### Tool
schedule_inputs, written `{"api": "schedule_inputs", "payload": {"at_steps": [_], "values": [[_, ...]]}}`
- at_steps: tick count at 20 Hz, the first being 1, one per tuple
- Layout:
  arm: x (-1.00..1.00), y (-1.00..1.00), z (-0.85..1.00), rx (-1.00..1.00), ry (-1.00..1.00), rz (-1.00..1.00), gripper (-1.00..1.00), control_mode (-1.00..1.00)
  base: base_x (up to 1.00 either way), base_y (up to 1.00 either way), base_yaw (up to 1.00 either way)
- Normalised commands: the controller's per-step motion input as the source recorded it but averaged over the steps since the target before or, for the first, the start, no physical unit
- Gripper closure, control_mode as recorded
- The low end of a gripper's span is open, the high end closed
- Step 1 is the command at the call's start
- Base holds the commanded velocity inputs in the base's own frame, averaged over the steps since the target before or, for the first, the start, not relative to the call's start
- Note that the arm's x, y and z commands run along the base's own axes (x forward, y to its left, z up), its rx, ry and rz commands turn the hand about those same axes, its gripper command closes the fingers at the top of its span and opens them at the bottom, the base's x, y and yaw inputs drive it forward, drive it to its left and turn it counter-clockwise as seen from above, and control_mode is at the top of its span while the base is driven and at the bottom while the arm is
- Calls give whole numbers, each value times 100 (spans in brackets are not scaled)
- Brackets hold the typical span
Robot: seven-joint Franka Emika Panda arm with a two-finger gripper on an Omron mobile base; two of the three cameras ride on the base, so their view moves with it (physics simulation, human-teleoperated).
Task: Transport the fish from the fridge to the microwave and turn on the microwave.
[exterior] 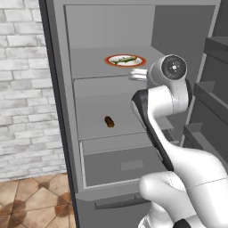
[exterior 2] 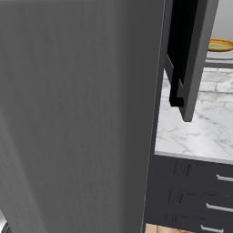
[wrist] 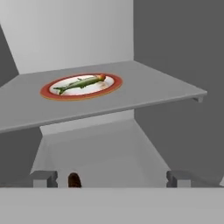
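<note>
Wide open at the bottom of the hand view, my pincer (wrist: 111,178) holds nothing. Above it, at upper left, the slender olive-green fish (wrist: 81,83) lies on a white plate with orange-red rim (wrist: 111,85), on a flat shelf of the tall grey fridge (exterior: 60,111). One small brown lump (exterior: 109,121) sits on the lower shelf.
</note>
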Motion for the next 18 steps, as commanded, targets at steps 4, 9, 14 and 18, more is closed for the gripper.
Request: {"api": "schedule_inputs", "payload": {"at_steps": [4,9,14,18], "values": [[0,0,51,0,0,-9,-100,-100,0,0,0],[7,0,26,0,0,-6,-100,-100,0,0,0],[24,0,1,0,3,-4,-100,-100,0,0,0],[43,0,0,3,8,-5,-100,-100,0,0,0]]}}
